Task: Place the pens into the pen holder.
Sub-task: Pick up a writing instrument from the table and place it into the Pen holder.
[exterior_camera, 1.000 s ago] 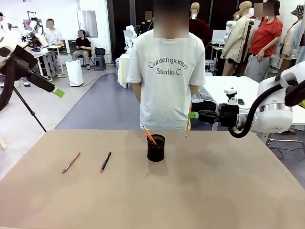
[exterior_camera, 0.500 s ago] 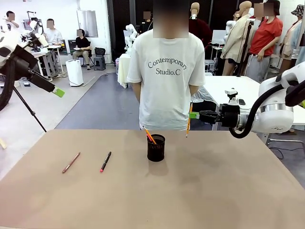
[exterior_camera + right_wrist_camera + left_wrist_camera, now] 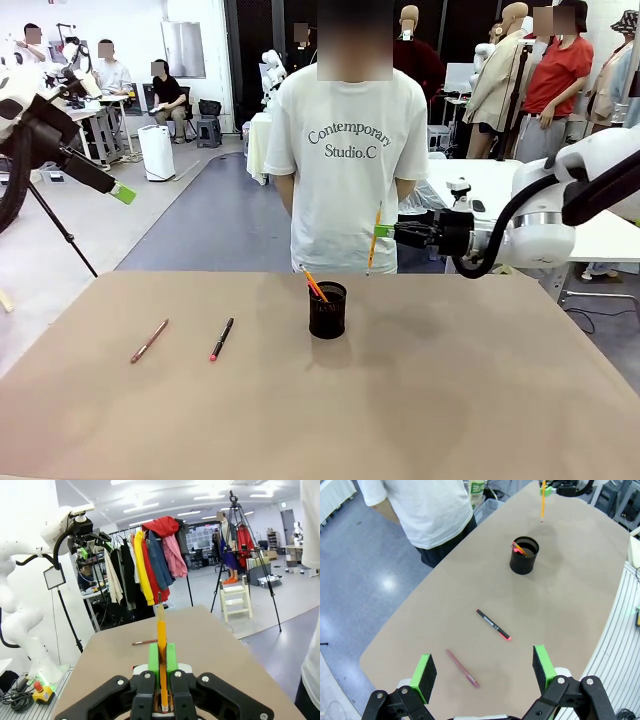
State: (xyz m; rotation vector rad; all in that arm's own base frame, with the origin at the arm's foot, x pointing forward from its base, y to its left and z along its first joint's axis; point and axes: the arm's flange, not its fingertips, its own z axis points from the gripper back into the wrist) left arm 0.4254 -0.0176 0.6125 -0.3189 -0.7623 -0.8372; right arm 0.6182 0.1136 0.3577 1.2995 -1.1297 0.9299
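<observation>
- Because it is meant for the small black cylindrical mesh pen holder (image 3: 327,310), the thin yellow pencil (image 3: 373,240) is held upright, tip up, above the table's far side, just right of the holder and higher than its rim.
- The right gripper (image 3: 382,231) is clamped on the pencil, green pads pressed to both sides.
- The left gripper (image 3: 482,667) is kept raised at far left, fingers wide apart and nothing between them, likely parked clear.
- Orange-red pens (image 3: 314,285) are seen leaning inside the holder.
- A black pen with red tip (image 3: 221,339) and a reddish-brown pen (image 3: 149,341) are left flat and slanted on the brown table (image 3: 450,400), well left of the holder.
</observation>
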